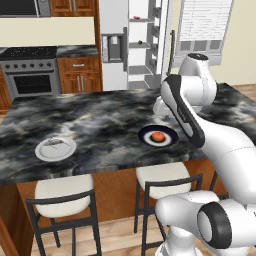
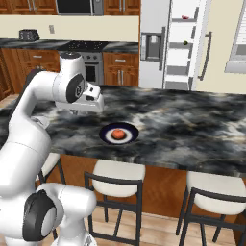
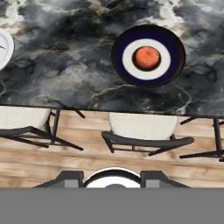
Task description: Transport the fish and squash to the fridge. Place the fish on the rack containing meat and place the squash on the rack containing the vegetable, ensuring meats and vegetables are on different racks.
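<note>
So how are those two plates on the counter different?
The dark plate is navy with a white centre; the pale plate is plain light grey. The dark plate carries the round orange squash, the pale one the slender grey fish. Both are round and lie flat on the marble counter.

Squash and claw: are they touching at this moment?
Apart. In the hand view the squash sits in the middle of the dark-blue plate, far from the claw's tips at the bottom, with bare marble counter and stools between.

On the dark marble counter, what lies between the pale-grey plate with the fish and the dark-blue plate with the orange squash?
Nothing: in the left base view, bare marble counter separates the pale-grey plate and the dark-blue plate.
</note>
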Motion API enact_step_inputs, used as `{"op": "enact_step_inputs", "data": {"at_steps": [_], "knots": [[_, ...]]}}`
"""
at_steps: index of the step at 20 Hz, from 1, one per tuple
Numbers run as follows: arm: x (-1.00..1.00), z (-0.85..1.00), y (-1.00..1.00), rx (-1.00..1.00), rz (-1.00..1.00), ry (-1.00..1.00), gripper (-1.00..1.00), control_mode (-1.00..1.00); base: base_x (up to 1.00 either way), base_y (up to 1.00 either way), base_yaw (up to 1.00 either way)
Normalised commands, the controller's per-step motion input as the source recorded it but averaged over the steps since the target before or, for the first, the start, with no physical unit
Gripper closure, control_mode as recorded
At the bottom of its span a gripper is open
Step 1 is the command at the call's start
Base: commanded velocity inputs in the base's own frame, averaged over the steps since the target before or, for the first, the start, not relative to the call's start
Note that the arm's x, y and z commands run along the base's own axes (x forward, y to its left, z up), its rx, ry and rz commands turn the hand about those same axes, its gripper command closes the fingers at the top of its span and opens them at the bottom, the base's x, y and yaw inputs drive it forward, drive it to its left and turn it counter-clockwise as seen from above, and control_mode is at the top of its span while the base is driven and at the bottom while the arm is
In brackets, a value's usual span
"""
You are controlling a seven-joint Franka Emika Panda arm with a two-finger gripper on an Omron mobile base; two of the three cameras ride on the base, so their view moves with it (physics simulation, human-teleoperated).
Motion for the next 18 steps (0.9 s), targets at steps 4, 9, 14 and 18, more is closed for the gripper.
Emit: {"op": "enact_step_inputs", "data": {"at_steps": [4,9,14,18], "knots": [[-0.31,0.0,0.0,0.0,0.0,0.0,-1.0,-1.0,0.0,0.0,0.0],[-0.79,-0.11,0.0,0.0,0.0,0.01,-1.0,-1.0,0.0,0.0,0.0],[0.12,-0.56,-0.32,-0.01,0.03,0.15,-1.0,-1.0,0.0,0.0,0.0],[0.47,-0.35,-0.24,-0.01,0.0,0.19,-1.0,-1.0,0.0,0.0,0.0]]}}
